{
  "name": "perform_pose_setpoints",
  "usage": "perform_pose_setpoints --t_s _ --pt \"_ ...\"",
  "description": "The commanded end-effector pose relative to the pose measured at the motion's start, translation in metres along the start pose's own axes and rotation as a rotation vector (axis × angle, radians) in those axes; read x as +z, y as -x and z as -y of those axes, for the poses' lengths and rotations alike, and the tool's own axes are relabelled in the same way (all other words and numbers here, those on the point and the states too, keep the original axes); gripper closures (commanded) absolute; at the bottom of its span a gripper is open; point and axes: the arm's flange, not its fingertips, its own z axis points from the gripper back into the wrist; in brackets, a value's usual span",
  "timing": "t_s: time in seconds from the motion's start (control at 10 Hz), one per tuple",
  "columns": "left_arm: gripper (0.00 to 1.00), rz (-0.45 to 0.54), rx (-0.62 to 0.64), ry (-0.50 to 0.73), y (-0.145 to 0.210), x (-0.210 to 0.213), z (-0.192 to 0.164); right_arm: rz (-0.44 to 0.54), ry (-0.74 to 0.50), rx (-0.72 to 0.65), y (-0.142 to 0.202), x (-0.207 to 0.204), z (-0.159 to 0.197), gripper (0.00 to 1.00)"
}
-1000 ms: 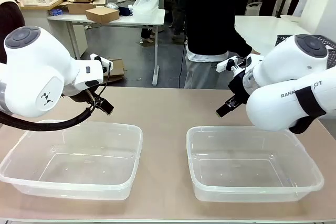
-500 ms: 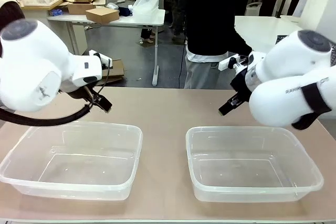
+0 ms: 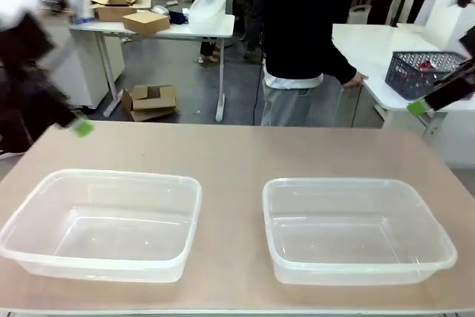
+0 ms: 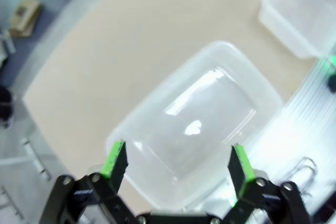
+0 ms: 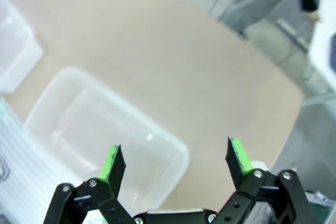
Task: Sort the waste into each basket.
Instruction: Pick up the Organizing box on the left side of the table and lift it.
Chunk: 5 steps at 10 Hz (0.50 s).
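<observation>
Left claw (image 4: 177, 156): fingers spread apart, nothing between the pads. Right claw (image 5: 174, 156): likewise spread and unloaded. The left basket (image 3: 119, 175) and the right basket (image 3: 334, 180) stand side by side on the counter (image 3: 237, 150) near its front edge, each holding nothing. I judge the step in hand to be readying for a first pick. To do it well, I would hold both arms off until a piece of waste lies at rest on the counter. I would then descend from above with the pads spanning its body, keep one basket for cans and the other for bottles, and release low inside the rim. The person (image 3: 297, 27) stands beyond the counter's far edge, so I would stay out of that side. Pose: each arm sits high over its own end of the counter, wrist tilted down at the basket beneath. The left arm is blurred in the front view.
</observation>
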Motion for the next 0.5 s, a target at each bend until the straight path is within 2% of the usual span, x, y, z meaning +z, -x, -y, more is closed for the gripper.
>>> perform_pose_setpoints --t_s 0.0,0.1,0.2,0.3,0.4 --pt "0.0 -0.014 0.039 -0.088 -0.017 -0.025 -0.017 0.03 0.069 -0.018 -0.021 -0.026 0.009 0.0" --pt "0.0 -0.014 0.039 -0.088 -0.017 -0.025 -0.017 0.0 0.0 0.0 0.0 0.0 0.0 0.0" --pt "0.0 0.003 -0.001 0.001 0.003 0.005 0.003 0.042 -0.314 0.005 0.0 -0.024 0.007 0.0" --pt "0.0 0.154 0.065 0.219 0.03 0.012 -0.019 0.107 -0.583 -0.194 0.028 -0.029 0.033 0.0" --pt "0.0 0.365 0.168 0.542 0.065 0.025 -0.046 0.128 -0.849 -0.44 0.056 -0.025 0.061 0.0"
